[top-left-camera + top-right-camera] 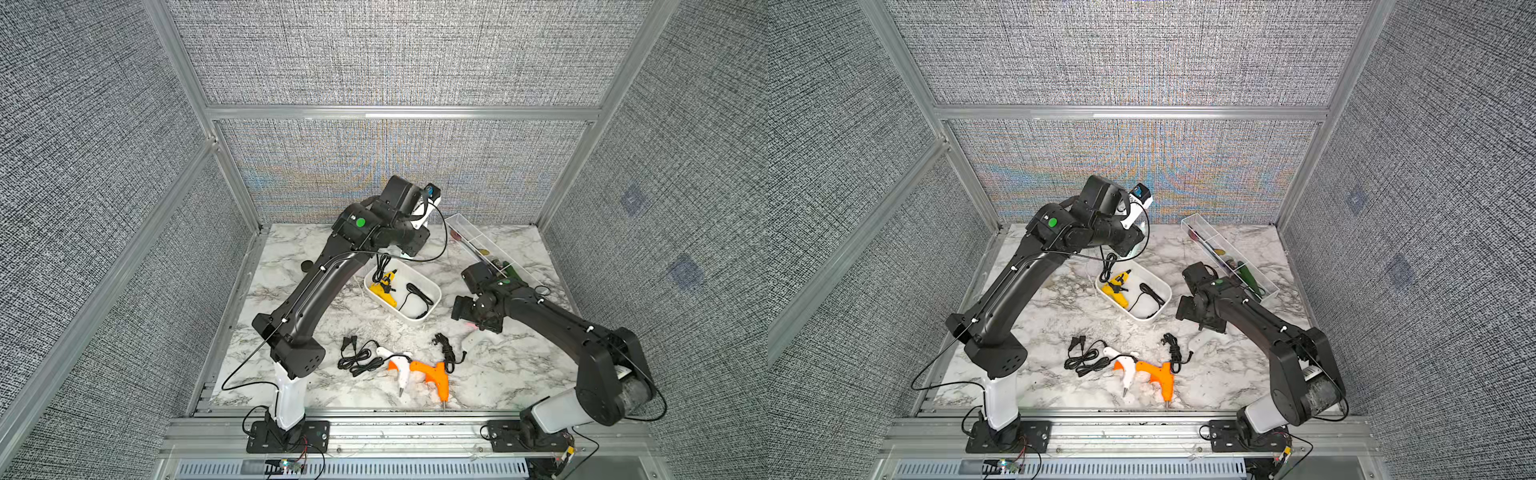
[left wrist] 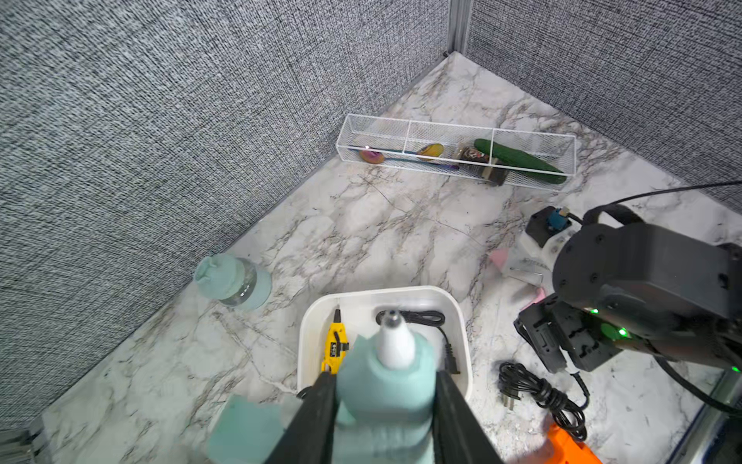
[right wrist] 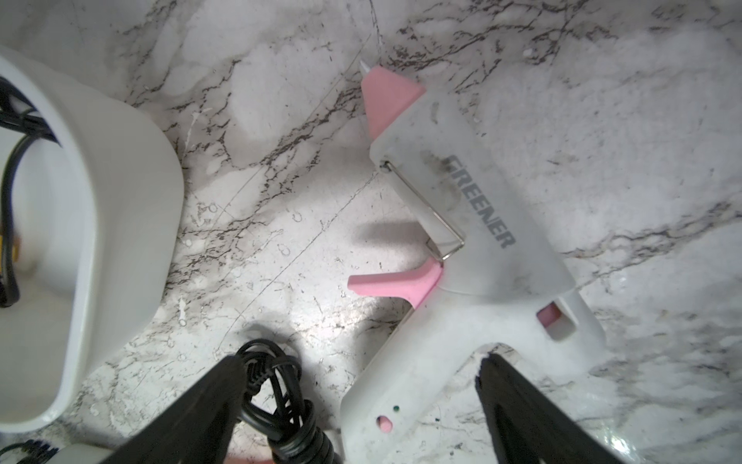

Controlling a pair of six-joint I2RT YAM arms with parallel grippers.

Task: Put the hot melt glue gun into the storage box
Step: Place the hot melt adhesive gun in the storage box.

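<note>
In the left wrist view my left gripper (image 2: pixel 385 377) is shut on a teal and white hot melt glue gun (image 2: pixel 391 361), held above the white storage box (image 2: pixel 459 317) with its nozzle pointing over the box. A yellow glue gun (image 1: pixel 381 286) and a coiled black cord (image 1: pixel 417 296) lie in the storage box (image 1: pixel 432 286). The right gripper (image 3: pixel 361 361) stands open low over the table. Its fingers straddle the handle of a white and pink glue gun (image 3: pixel 473 225) lying flat just right of the storage box (image 3: pixel 120 225).
A white-and-orange glue gun (image 1: pixel 400 365) and an orange glue gun (image 1: pixel 434 374) lie near the front edge with black cord bundles (image 1: pixel 359 357). A clear divided tray (image 1: pixel 478 243) stands at the back right. A teal-capped jar (image 2: pixel 233 281) sits by the back wall.
</note>
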